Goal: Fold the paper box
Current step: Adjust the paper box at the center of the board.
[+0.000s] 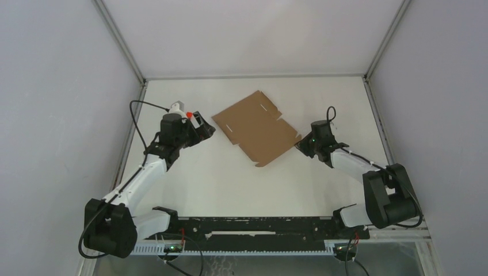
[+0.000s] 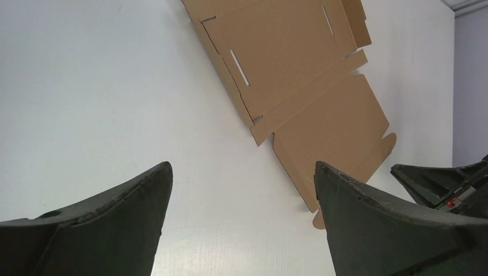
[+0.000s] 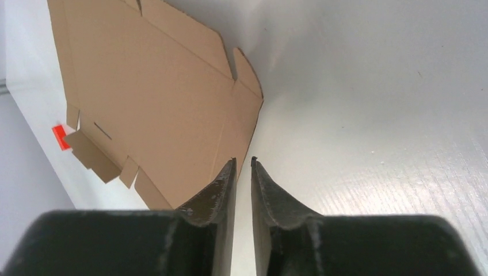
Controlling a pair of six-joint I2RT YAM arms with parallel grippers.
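The paper box (image 1: pixel 256 127) is a flat brown die-cut sheet with flaps and slits, lying askew on the white table (image 1: pixel 230 184) between the two arms. My left gripper (image 1: pixel 202 127) hovers just left of the sheet's left corner, wide open and empty; in its wrist view the sheet (image 2: pixel 299 75) lies ahead and to the right of the jaws (image 2: pixel 241 167). My right gripper (image 1: pixel 300 144) sits at the sheet's right corner. Its jaws (image 3: pixel 242 160) stand a narrow slit apart, bare table showing between them, with the cardboard (image 3: pixel 149 103) edge just beyond the left fingertip.
A small red part sits on the left gripper, also visible past the sheet's far side (image 3: pixel 60 137). Grey walls and metal frame posts (image 1: pixel 124 43) enclose the table. The right gripper's dark body (image 2: pixel 443 184) shows at the left wrist view's right edge.
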